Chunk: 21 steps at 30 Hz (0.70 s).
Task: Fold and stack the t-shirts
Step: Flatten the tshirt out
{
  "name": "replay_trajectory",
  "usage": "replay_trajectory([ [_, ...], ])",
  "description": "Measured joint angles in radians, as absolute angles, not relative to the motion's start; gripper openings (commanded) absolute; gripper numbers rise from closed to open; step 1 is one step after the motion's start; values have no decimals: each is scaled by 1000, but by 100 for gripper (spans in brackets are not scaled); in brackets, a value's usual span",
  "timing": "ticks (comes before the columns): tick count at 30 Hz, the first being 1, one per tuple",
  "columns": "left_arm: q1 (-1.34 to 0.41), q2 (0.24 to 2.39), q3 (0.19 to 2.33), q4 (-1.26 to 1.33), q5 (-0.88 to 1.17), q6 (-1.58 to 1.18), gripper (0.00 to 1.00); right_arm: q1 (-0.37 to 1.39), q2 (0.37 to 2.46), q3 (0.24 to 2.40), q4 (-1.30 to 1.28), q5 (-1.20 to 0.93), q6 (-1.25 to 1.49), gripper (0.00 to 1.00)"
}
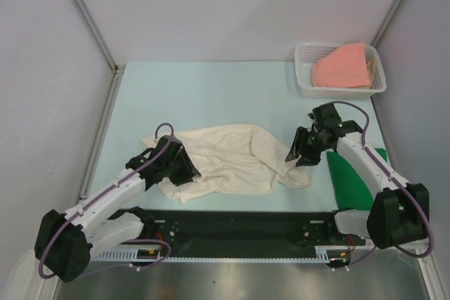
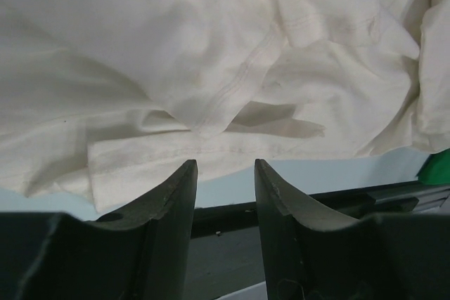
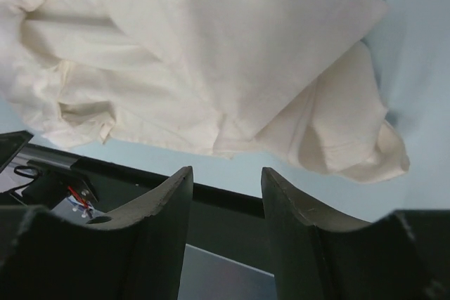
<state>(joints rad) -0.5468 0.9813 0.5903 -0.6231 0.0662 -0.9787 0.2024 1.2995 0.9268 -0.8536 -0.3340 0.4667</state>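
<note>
Top external view shows the cream-white t-shirt [image 1: 232, 163] lying crumpled and unfolded on the pale table [image 1: 211, 89], just ahead of the arm bases, with one arm poised at each end. The left gripper [image 1: 186, 172] is held over the shirt's left edge and the right gripper [image 1: 292, 156] at its right edge. In both wrist views the jaws are seen parted a moderate way with nothing between them, hem and wrinkled cloth lying just beyond the fingertips; no fabric is gripped.

The dark green t-shirt [image 1: 351, 182] is seen flat at the right side of the table, partly hidden under the right arm. Its straight edges suggest it has been folded, though that cannot be confirmed. The salmon-pink t-shirt [image 1: 342, 67] is bundled in the white lattice basket [image 1: 304, 83] at the far right corner, not yet taken out.

The task is judged to be at an early to middle stage: at most one shirt folded, the cream one not yet smoothed or folded, the pink one untouched, and no stack yet made.
</note>
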Motion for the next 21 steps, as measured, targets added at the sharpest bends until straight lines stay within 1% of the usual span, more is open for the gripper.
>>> replay_trajectory([
  [4, -543, 984, 542, -564, 66, -998, 47, 227, 1229, 921, -837, -352, 474, 50],
  [10, -528, 1011, 460, -479, 76, -1023, 46, 249, 1220, 862, -813, -377, 495, 50],
  [18, -527, 1045, 452, -409, 83, -1031, 45, 253, 1220, 835, -783, -397, 501, 49],
  [21, -527, 1064, 452, -394, 82, -1031, 42, 254, 1220, 820, -775, -403, 505, 49],
])
